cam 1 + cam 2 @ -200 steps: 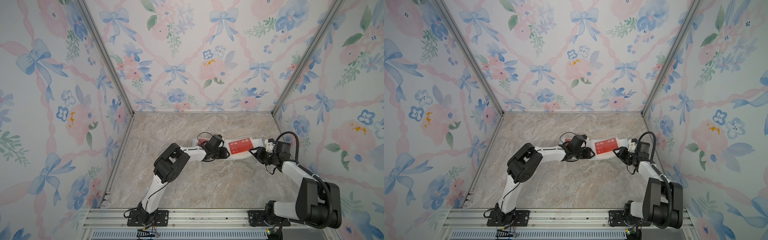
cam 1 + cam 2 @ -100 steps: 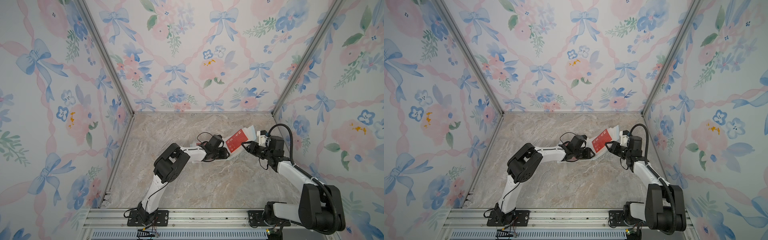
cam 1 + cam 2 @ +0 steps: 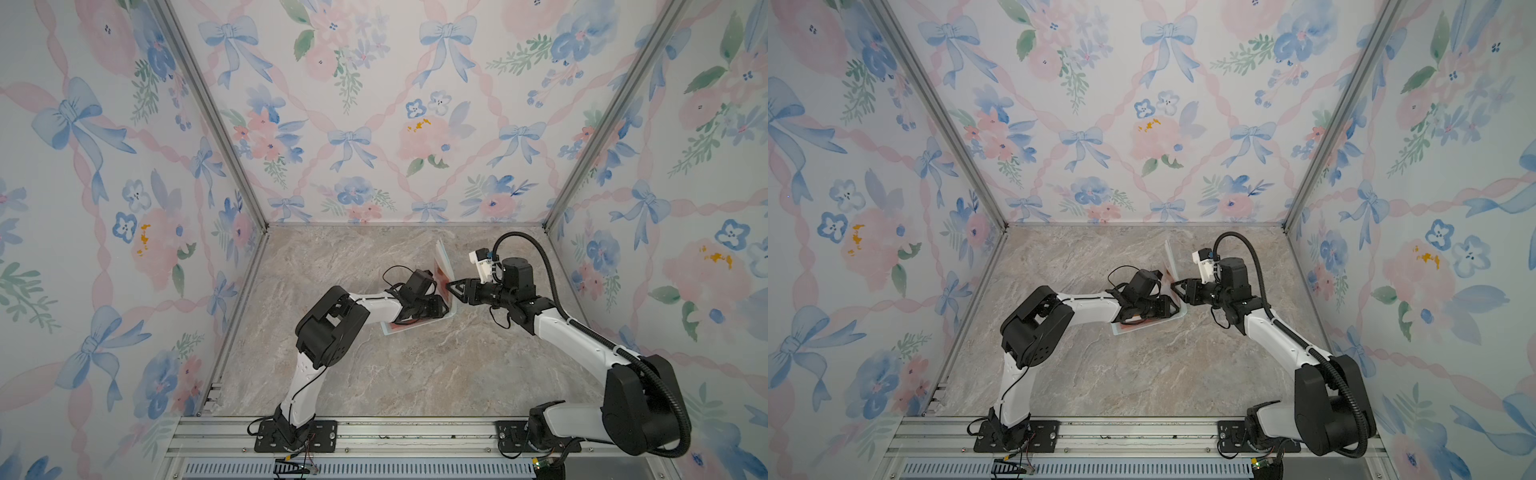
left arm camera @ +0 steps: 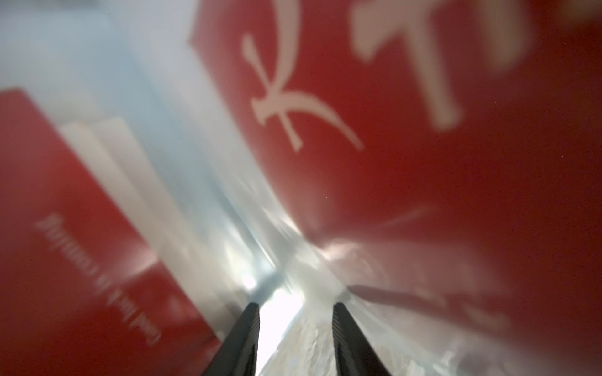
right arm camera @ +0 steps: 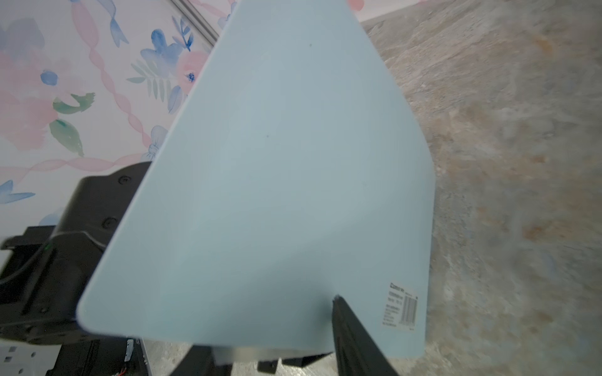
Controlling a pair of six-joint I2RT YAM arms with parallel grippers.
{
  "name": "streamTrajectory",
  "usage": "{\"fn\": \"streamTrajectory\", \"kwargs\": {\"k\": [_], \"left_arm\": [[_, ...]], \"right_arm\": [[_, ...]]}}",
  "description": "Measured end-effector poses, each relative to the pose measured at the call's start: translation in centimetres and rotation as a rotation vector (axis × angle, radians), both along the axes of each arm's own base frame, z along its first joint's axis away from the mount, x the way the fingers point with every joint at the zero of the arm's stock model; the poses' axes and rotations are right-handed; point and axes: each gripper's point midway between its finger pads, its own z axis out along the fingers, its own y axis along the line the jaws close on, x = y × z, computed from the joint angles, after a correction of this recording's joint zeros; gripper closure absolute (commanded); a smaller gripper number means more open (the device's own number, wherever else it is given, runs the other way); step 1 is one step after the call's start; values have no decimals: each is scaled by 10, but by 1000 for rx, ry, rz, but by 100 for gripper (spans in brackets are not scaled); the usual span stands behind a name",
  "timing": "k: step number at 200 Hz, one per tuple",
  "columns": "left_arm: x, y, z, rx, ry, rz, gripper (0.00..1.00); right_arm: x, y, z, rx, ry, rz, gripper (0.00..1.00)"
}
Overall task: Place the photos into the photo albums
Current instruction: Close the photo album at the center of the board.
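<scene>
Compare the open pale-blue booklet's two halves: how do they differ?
The booklet's raised half stands nearly upright at the right arm's fingers; the flat half lies on the marble table under the left arm's fingers. The raised half's blue back has a barcode sticker; the flat half's is hidden. Both hold red lettered cards.

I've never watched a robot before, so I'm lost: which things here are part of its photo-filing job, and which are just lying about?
Part of the job: pale-blue photo album, one cover raised; red photos in its sleeves; left fingers near the fold; right fingers at the raised cover.
Just surroundings: marble tabletop; flowered walls; metal rail in front.
</scene>
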Motion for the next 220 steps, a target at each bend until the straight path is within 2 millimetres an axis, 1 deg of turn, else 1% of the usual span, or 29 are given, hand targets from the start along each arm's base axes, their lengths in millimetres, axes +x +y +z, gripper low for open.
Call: {"fn": "streamTrajectory", "kwargs": {"k": [15, 33, 59, 71, 98, 112, 122, 141, 180, 197, 220], "left_arm": [[0, 23, 5, 17, 0, 39, 60], [3, 48, 17, 21, -13, 89, 60], [9, 75, 33, 15, -43, 148, 59], [8, 86, 38, 14, -51, 168, 59], [4, 113, 46, 15, -56, 214, 59], [2, 134, 49, 14, -58, 251, 59], [2, 152, 51, 14, -61, 288, 59], [2, 192, 56, 11, -69, 372, 58], [-3, 270, 65, -6, -109, 545, 58], [-5, 289, 68, -10, -123, 587, 58], [-4, 307, 80, -26, -159, 627, 57]], "right_arm": [[-5, 10, -6, -14, 11, 28, 52], [-10, 20, -15, -27, 32, 55, 52], [-15, 39, -28, -44, 67, 104, 52], [-17, 51, -29, -49, 72, 131, 51], [-21, 87, -27, -54, 65, 210, 51], [-24, 102, -26, -55, 60, 240, 51], [-25, 109, -26, -56, 60, 255, 51], [-29, 113, -30, -61, 69, 267, 51], [-26, 110, -33, -79, 72, 246, 50], [-24, 105, -33, -95, 66, 221, 50], [-26, 91, -26, -120, 40, 171, 49]]}}
